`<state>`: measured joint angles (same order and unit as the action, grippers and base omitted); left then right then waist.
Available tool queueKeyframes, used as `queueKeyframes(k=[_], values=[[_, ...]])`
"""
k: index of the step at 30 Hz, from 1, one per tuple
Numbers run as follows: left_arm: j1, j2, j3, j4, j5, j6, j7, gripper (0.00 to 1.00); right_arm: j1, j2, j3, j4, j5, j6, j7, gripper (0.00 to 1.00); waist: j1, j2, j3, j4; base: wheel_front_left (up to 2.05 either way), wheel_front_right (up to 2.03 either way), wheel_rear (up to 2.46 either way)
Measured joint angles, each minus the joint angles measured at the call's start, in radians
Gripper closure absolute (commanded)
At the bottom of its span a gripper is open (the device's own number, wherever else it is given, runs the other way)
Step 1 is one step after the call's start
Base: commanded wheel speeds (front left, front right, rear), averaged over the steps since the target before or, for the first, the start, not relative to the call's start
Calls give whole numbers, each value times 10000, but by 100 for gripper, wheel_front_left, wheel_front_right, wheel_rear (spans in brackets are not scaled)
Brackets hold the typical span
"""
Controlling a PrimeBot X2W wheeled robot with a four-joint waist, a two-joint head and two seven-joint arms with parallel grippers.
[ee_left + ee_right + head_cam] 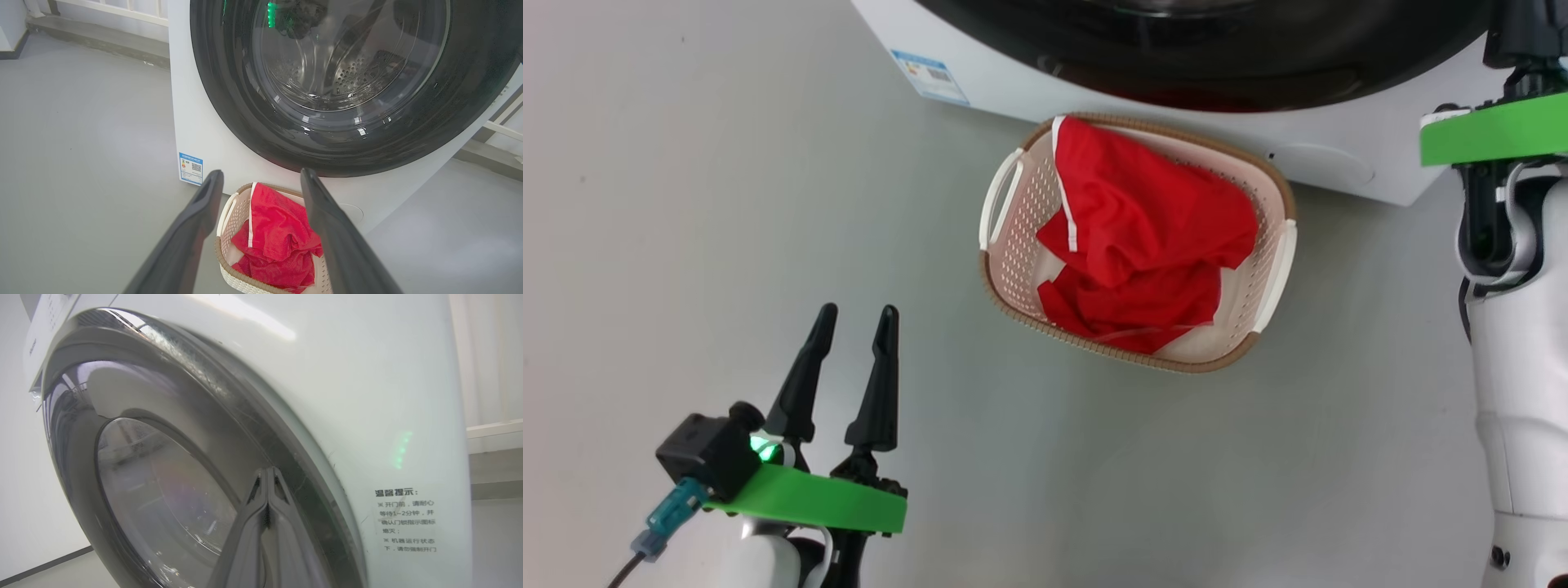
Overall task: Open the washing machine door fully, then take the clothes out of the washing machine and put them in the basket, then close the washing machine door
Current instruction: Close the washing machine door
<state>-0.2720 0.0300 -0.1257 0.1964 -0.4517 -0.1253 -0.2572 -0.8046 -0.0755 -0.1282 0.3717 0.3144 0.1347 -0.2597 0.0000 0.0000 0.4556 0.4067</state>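
Dark fingers of the right gripper (267, 473) are pressed together with nothing between them. The tips point at the glossy black frame of the washing machine door (135, 392), near its outer edge; touching or a hair off, can't tell. The door looks flush with the white front of the washing machine (347, 375), no gap along the rim in the right wrist view, so the judged step is the final push to latch it. To do it well: press with the closed tips on the rigid frame, not the glass bowl (163, 490), and square to the door face, since a slanted push would likely skid on the gloss. Short and firm, then back off straight. The left gripper (858, 314) has jaws wide, empty, hanging over the grey floor (686, 204) left of the basket (1094, 349), out of the way. The clothes (1143, 229), red, lie inside the basket, which sits on the floor just in front of the machine, below the door. The drum (327, 73) looks empty through the glass.
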Motion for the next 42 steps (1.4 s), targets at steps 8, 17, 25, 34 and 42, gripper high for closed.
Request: queueKeyframes(k=[8, 17, 25, 34, 42], values=[[82, -15, 221, 163, 349, 0, 0, 0, 1385, -79, 932, 27, 240, -29, 2, 56, 0, 0, -630, -253, 0, 0, 0], [603, -15, 656, 178, 905, 0, 2, 0, 3200, -48, 1195, -583, 495, -29, 2, 0, 0, 0, -1247, -797, 0, 0, 0], [932, 194, 895, 213, 1181, 0, 2, 0, 4725, 146, 1227, -934, 566, -29, 2, 0, 0, 0, -1778, -1338, 0, 0, 0], [1320, 449, 915, 201, 1285, 0, 2, 0, 5914, 194, 1091, -1258, 667, -29, 2, 0, 0, 0, -2319, -1955, 0, 0, 0], [1641, 619, 894, 186, 1283, 0, 2, 0, 6702, 228, 1012, -1448, 836, -29, 4, 0, 0, 0, -2745, -2397, 0, 0, 0]])
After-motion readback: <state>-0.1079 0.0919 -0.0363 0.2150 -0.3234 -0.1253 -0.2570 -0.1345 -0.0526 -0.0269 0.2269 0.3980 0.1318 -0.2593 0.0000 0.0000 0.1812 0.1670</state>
